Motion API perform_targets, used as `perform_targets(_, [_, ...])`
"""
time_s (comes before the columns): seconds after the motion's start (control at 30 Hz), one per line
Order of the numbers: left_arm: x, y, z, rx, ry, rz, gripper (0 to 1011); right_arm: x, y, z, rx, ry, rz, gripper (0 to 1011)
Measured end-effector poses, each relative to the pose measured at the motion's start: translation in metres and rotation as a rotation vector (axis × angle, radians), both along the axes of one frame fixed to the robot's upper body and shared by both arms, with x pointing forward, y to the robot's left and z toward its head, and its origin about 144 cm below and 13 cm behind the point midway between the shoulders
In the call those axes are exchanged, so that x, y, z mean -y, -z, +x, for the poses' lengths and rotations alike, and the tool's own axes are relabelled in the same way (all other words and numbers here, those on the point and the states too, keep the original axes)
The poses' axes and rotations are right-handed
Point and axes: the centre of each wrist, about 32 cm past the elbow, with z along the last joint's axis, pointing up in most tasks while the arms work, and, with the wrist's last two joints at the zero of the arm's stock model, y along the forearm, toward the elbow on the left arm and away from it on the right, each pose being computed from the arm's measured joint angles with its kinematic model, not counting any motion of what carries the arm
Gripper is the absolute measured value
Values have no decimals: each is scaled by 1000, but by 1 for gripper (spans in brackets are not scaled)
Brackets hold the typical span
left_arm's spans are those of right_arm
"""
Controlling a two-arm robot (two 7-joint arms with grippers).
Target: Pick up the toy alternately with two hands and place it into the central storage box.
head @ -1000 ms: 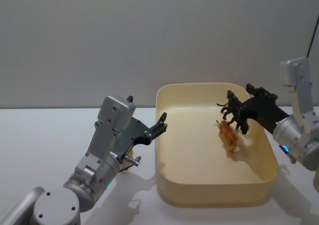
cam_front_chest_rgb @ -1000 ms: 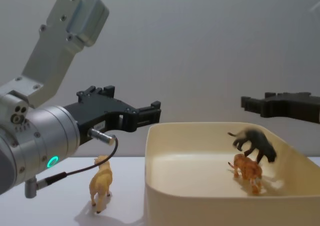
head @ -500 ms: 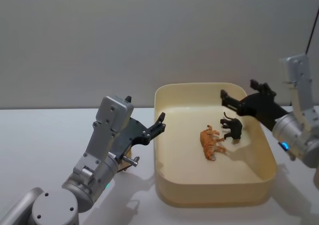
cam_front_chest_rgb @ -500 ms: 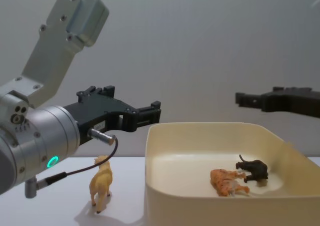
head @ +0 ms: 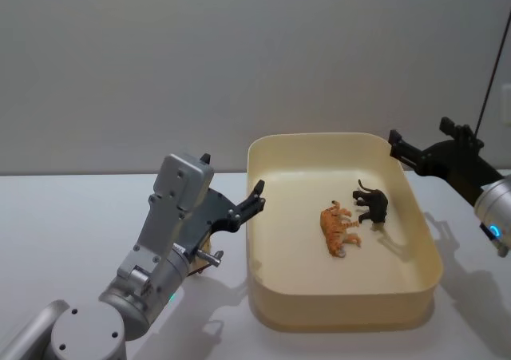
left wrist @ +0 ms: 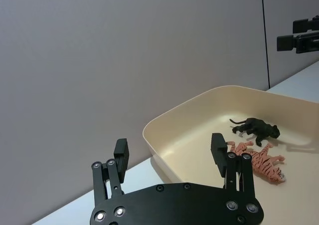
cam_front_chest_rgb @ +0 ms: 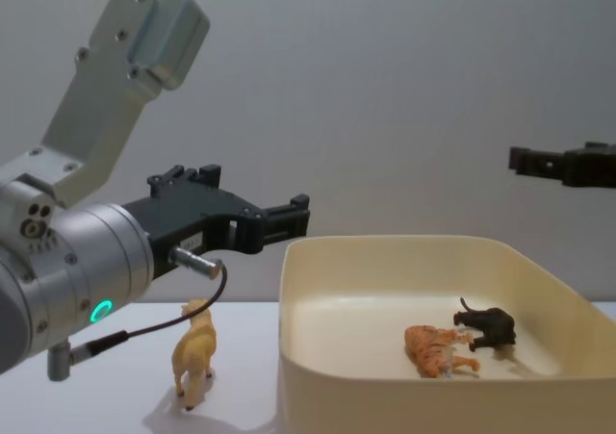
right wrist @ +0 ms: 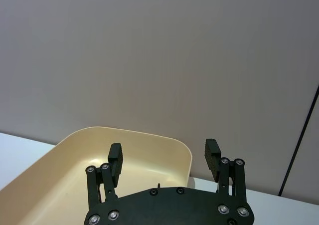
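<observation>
The cream central storage box (head: 343,318) sits on the white table. Inside it an orange striped toy tiger (head: 341,231) lies on its side, and a black toy cat (head: 373,205) lies beside it. A tan toy animal (cam_front_chest_rgb: 195,353) stands on the table just left of the box. My left gripper (left wrist: 169,152) hovers open and empty above that tan toy, its fingers pointing toward the box's left wall. Above the box's far right corner my right gripper (head: 421,139) is open and empty, clear of both toys.
The white table (head: 64,224) runs to a plain grey wall behind. A thin dark cable (head: 491,73) hangs at the far right. A black cable loops under my left wrist (cam_front_chest_rgb: 164,323) close to the tan toy.
The right gripper let go of the black toy, which dropped into the box beside the orange tiger. The tiger tipped over. The right gripper then drew back to the right. The left arm stayed still.
</observation>
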Motion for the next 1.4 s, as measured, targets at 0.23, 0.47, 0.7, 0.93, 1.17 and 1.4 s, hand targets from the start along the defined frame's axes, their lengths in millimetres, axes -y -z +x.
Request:
perform_targets(0.23, [-2,0,-6,-20,-21,-2,1001,6,-3,-5,5,14,11,1001])
perform_targets(0.47, [-7,-2,-20,-79,-69,-18,1001,9,-4,-7,7,21,17,1001])
perform_targets(0.7, [-18,-4,-32,-150,-97,-28,1001,11,-5,-8,9,25,21,1001])
perform_targets(0.93, [-30,-6,-36,-214,-69,-18,1001,12,-5,-9,11,27,24,1001])
perform_targets(1.17, [-45,-9,-30,-268,6,22,1001,13,-6,-10,11,28,25,1001])
perform_targets(1.4, [-57,-8,-15,-317,72,56,1001,13,-6,-10,12,29,25,1001])
